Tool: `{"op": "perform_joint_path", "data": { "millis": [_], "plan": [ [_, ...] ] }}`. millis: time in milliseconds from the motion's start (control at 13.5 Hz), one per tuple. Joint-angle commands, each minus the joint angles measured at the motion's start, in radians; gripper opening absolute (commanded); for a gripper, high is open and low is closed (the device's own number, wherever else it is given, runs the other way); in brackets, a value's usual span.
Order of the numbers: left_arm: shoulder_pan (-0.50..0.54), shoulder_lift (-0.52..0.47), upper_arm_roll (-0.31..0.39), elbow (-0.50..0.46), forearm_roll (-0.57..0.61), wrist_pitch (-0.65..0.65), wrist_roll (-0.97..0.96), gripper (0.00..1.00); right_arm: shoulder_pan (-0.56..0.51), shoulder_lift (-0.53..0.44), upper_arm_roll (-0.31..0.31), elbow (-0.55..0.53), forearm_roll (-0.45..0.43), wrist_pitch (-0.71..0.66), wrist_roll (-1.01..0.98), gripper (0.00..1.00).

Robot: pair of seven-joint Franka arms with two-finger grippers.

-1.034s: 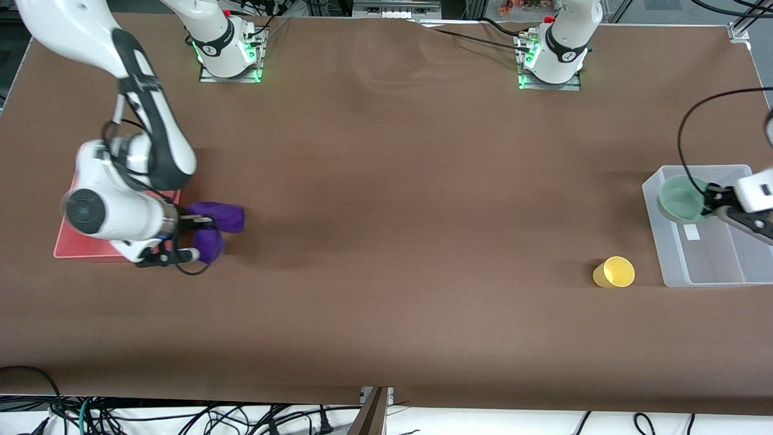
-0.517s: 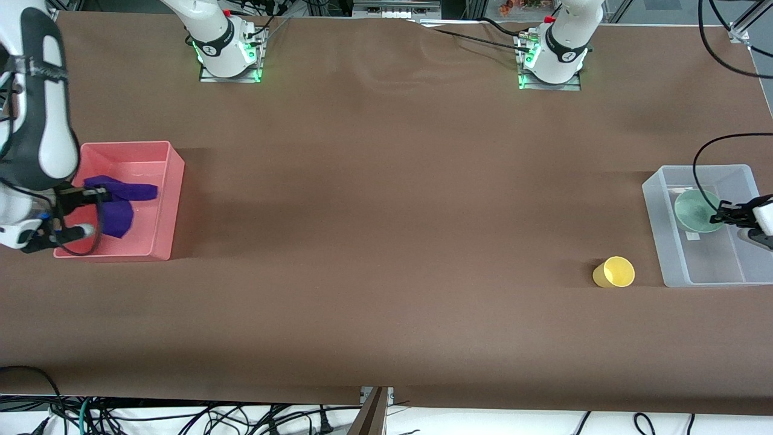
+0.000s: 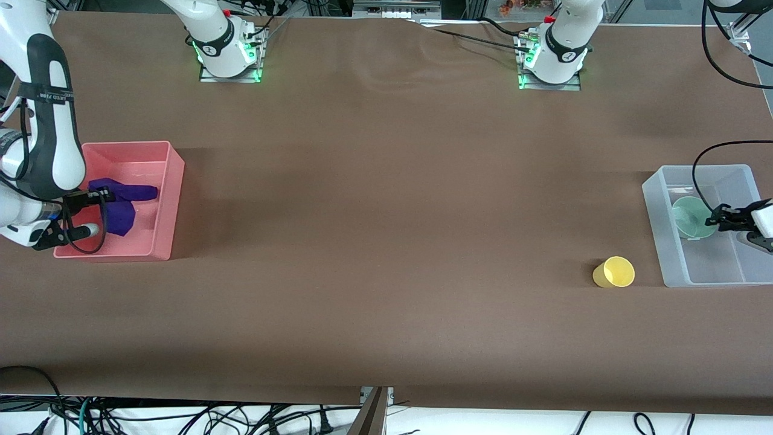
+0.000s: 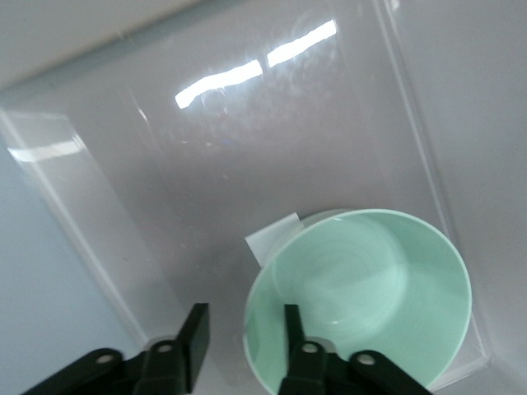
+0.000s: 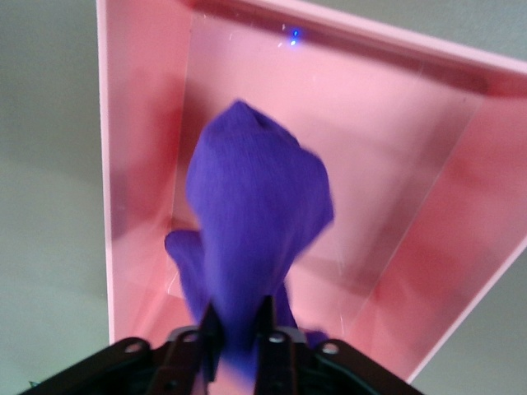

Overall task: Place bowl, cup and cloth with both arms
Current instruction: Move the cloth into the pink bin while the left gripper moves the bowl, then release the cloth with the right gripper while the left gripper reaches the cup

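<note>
The pale green bowl sits in the clear bin at the left arm's end of the table. My left gripper is open astride the bowl's rim, one finger inside the bowl and one outside, with a gap on the outer side. My right gripper is shut on the purple cloth, which hangs inside the pink bin. In the right wrist view the cloth fills the jaws. The yellow cup stands upright on the table beside the clear bin, nearer to the front camera.
The brown table cover spreads between the two bins. The pink bin's walls surround the cloth. The clear bin's floor holds a small white label beside the bowl. Cables hang over the table edge nearest the front camera.
My right arm carried the cloth from beside the pink bin into it. My left gripper lowered the bowl into the clear bin and its fingers came apart.
</note>
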Motion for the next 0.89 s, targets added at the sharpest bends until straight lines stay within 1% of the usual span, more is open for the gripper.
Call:
{"op": "perform_joint_path", "data": {
  "millis": [0,74,221,369,517,591,664,738,812],
  "plan": [
    [-0.007,-0.096,-0.037,0.016,-0.020,-0.071,0.026,1.00,0.004,-0.117,0.022,0.003,0.037,-0.009,0.007,1.00],
    [-0.011,-0.124,-0.072,0.024,-0.020,-0.091,0.005,1.00,0.004,-0.160,0.049,0.023,0.036,-0.042,0.008,1.00],
    [-0.014,-0.136,-0.129,0.072,-0.019,-0.149,-0.098,1.00,0.004,-0.217,0.114,0.086,0.036,-0.147,0.016,1.00],
    [-0.042,-0.135,-0.156,0.140,-0.019,-0.262,-0.260,1.00,0.004,-0.265,0.186,0.134,0.007,-0.228,0.094,1.00],
    [-0.114,-0.129,-0.163,0.151,-0.020,-0.274,-0.441,1.00,0.004,-0.317,0.261,0.154,-0.053,-0.311,0.140,1.00],
    [-0.164,-0.118,-0.163,0.151,-0.009,-0.269,-0.562,1.00,0.004,-0.344,0.278,0.172,-0.050,-0.328,0.153,1.00],
    [-0.207,-0.094,-0.161,0.149,-0.008,-0.269,-0.662,1.00,0.005,-0.363,0.281,0.175,-0.046,-0.328,0.171,1.00],
    [-0.243,-0.068,-0.161,0.149,-0.003,-0.251,-0.725,1.00,0.005,-0.372,0.286,0.174,-0.041,-0.328,0.220,1.00],
    [-0.264,-0.045,-0.155,0.145,0.001,-0.199,-0.741,1.00,0.007,-0.374,0.287,0.174,-0.032,-0.330,0.296,1.00]
  ]
}}
